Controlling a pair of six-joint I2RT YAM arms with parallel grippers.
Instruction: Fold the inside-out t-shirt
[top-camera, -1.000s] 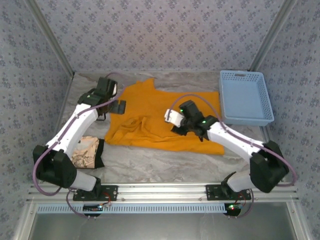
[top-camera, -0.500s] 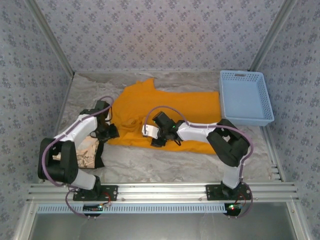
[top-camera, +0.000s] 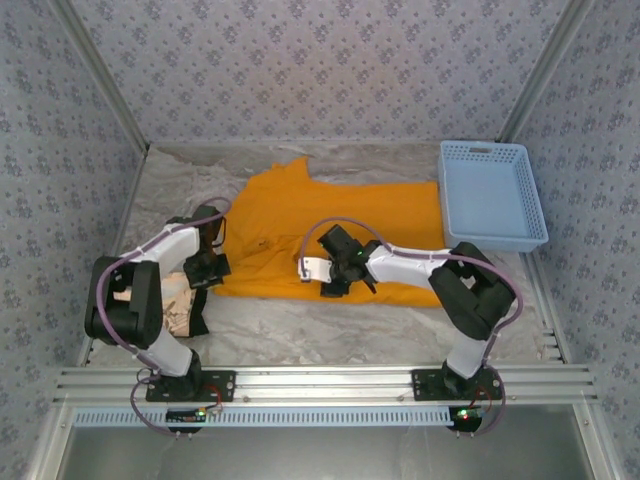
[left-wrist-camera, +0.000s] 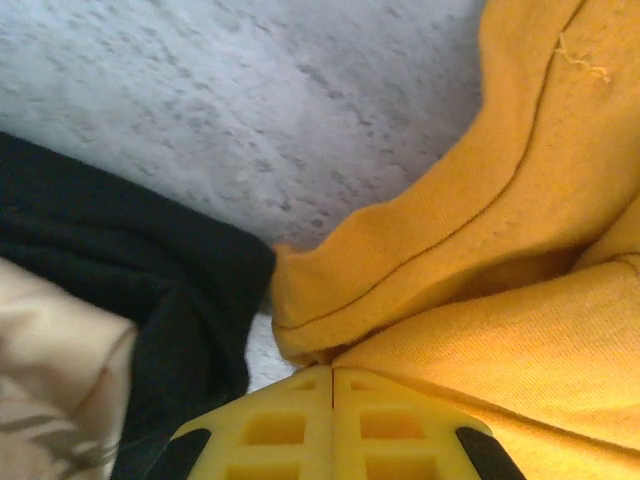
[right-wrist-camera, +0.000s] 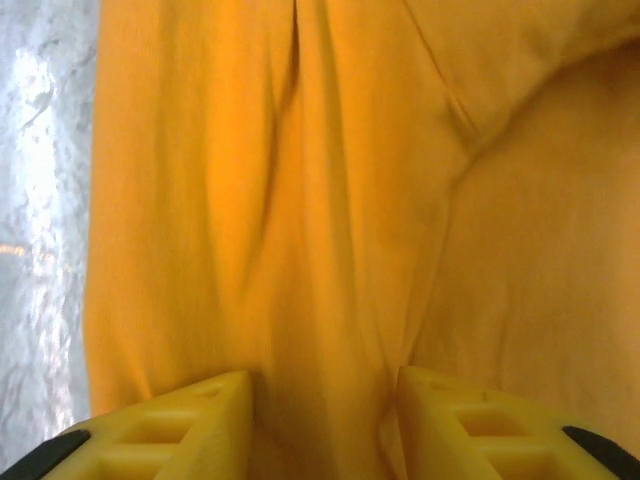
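Left gripper (left-wrist-camera: 332, 378) sat pressed together at t-shirt (left-wrist-camera: 520, 200) hem, right gripper (right-wrist-camera: 325, 385) spread astride cloth; right likely needed a firm pinch before any lift.

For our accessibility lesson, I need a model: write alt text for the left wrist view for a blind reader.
The left gripper, shut, meets the folded hem of an orange-yellow t-shirt on the right. A beige cloth with a black edge lies at the left, on a grey mottled table.
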